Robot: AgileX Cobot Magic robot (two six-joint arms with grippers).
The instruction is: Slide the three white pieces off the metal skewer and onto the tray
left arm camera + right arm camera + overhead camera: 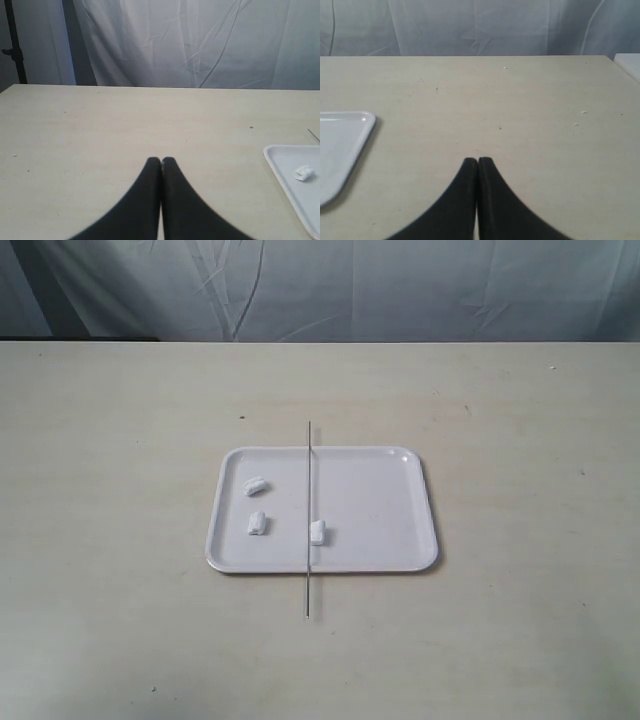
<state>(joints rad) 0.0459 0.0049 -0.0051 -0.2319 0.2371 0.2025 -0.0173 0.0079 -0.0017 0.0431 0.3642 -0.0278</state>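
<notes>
The pale desk carries the white tray at its middle. Both arms hang back over bare desk, well apart from the tray: the left gripper has its black fingers pressed together on nothing, and the right gripper is likewise closed and empty. The metal skewer lies flat across the tray from 12 to 6 o'clock, overhanging both rims. On its 9 o'clock side sit the first white piece and, just toward 6 o'clock, the second white piece, both loose on the tray. The third white piece sits against the skewer's 3 o'clock side, and whether it is threaded on the rod I cannot tell.
</notes>
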